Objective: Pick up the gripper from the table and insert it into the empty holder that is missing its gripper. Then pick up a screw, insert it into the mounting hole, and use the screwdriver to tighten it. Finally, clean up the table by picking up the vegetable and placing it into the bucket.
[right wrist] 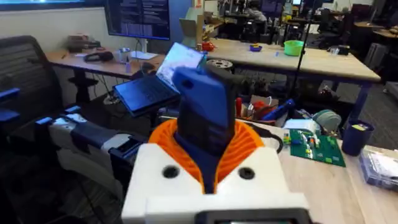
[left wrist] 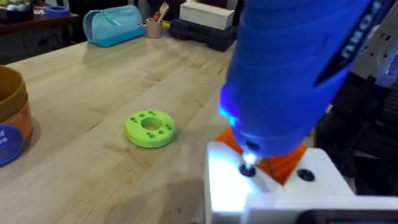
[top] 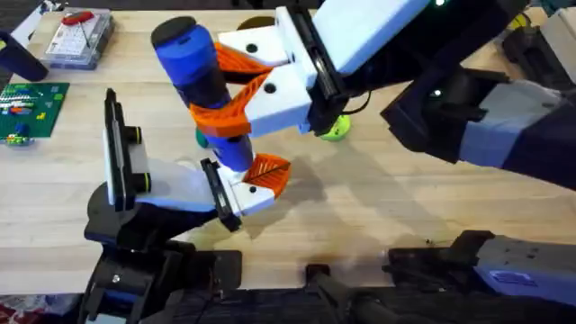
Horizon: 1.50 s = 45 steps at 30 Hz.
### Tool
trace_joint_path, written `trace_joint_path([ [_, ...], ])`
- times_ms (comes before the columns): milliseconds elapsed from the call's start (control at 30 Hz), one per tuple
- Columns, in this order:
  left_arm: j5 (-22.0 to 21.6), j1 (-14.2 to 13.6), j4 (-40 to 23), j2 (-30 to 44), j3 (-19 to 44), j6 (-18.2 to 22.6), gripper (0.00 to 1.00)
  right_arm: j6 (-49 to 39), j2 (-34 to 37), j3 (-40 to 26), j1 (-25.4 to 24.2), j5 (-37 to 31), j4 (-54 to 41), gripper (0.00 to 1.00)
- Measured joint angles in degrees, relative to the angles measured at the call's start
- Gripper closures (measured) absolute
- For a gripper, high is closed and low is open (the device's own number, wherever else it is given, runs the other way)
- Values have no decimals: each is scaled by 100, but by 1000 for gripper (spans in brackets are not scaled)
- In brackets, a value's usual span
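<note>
1. right claw [top: 236, 90], overhead view: reaches across the middle of the table [top: 405, 207]; its orange ribbed fingers [top: 238, 61] are closed around the blue screwdriver [top: 193, 56], held handle-up with the tip pointing down.
2. left claw [top: 261, 180], overhead view: sits low, directly under the screwdriver, with an orange finger [top: 270, 171] seated in its white holder [top: 243, 193]. this claw is closed.
3. left wrist view: the screwdriver tip meets a small screw [left wrist: 248, 169] at a hole in the top face of the white holder; a second dark hole [left wrist: 305, 175] lies just beside it. judged step: tightening the screw.
4. orange bucket [left wrist: 11, 118], left wrist view: stands well apart at the table's edge; the lime-green disc [left wrist: 150, 128] lies between it and the holder. the vegetable cannot be picked out with confidence.
5. risk a: a slightly tilted tip could slip off the screw head and skid across the white plastic.
6. risk b: downward pressure could push the left arm aside, since only that arm steadies the holder.
7. risk c: a screw started crooked could jam or strip the hole.
</note>
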<state>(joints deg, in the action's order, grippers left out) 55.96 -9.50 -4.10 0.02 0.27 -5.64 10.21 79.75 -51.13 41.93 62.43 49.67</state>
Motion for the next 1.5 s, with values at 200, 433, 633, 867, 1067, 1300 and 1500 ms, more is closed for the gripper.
trace_joint_path([
  [200, -2, 0, 89, 1, 1, 9, 987, 71, 12, 10, -5, 35, 297, 952],
  [433, -4, 0, 23, -1, 2, -1, 987, 500, 35, -1280, -437, 770, -644, 953],
  [633, -4, 0, 24, -1, 2, -1, 987, 520, 35, -2019, -677, 1015, -1135, 952],
  [867, -4, 0, 22, -1, 2, -1, 987, 467, 60, -2039, -1012, 1399, -1506, 953],
  [1067, -4, 0, 22, 0, 2, -1, 987, 436, 346, -2046, -1878, 1700, -2037, 954],
  [1300, -3, 0, 22, -1, 2, -1, 987, 344, 1050, -2048, -2940, 1402, -2286, 955],
  [1500, -4, 0, 24, -1, 2, -1, 987, -607, 1341, -2078, -2923, 103, -3564, 954],
])
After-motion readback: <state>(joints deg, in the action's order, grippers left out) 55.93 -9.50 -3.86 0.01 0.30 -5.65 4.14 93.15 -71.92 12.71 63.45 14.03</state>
